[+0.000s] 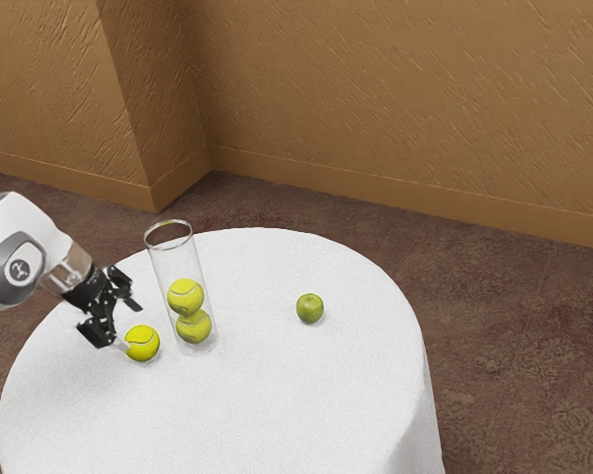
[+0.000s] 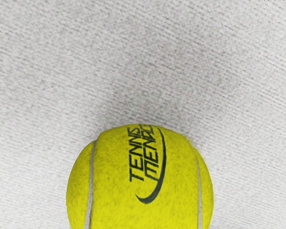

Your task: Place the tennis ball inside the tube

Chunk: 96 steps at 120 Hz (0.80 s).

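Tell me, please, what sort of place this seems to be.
Probably a dining or function room: it has a white-clothed round table, a dark patterned carpet and a textured tan wall.

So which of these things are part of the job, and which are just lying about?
For the job:
- loose tennis ball, to go in
- clear tube, where it goes
- open tool, beside the loose ball

Just there:
- green apple

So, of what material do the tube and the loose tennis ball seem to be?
The tube: probably clear, smooth plastic, or perhaps glass; balls show through its wall. The loose tennis ball: seemingly matte yellow felt, judging by its fuzzy surface.
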{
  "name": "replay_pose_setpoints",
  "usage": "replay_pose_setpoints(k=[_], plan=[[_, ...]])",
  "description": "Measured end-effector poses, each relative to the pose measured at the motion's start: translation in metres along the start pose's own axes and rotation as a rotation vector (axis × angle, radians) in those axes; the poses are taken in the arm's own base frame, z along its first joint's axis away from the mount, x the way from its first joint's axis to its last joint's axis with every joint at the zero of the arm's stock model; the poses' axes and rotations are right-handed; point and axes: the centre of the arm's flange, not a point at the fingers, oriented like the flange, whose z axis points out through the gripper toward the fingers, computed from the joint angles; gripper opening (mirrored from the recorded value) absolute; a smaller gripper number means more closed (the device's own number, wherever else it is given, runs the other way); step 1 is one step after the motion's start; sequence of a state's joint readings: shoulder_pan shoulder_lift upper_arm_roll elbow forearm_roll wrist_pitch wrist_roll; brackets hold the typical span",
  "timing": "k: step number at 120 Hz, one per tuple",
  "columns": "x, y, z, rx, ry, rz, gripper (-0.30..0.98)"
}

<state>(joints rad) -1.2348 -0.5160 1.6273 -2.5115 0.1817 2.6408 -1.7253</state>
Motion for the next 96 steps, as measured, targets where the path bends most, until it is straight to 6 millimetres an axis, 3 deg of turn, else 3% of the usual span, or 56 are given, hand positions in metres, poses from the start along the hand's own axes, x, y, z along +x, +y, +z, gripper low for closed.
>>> replay_pose_setpoints(k=[12, 36, 74, 96], plan=[[0.000, 0.003, 0.004, -0.012, -0.006, -0.023, 0.69], [0.008, 0.009, 0.030, 0.015, -0.010, -0.081, 0.69], [0.017, 0.013, 0.039, 0.020, -0.021, -0.136, 0.68], [0.017, 0.012, 0.041, 0.028, -0.020, -0.145, 0.51]])
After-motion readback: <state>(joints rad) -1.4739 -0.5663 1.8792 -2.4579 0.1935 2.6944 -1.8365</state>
